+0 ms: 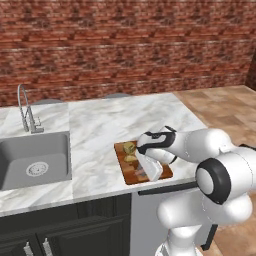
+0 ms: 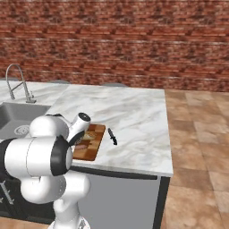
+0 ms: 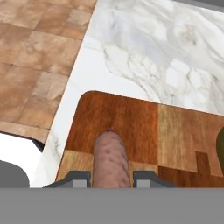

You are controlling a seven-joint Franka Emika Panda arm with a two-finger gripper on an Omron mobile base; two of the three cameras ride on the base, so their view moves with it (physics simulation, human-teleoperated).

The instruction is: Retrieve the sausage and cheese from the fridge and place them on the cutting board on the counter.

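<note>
Now over worktop [image 1: 110,130], one cutting board [image 3: 131,127] near front edge. End effector [image 3: 111,178] clamped on one sausage [image 3: 111,157], held just above board at 6 o'clock in hand view. One cheese [image 1: 130,148] on board at 10 o'clock in left base view. One knife [image 2: 112,136] beside board. Best lowered flat before release, clear of cheese, away from board edge.
</note>
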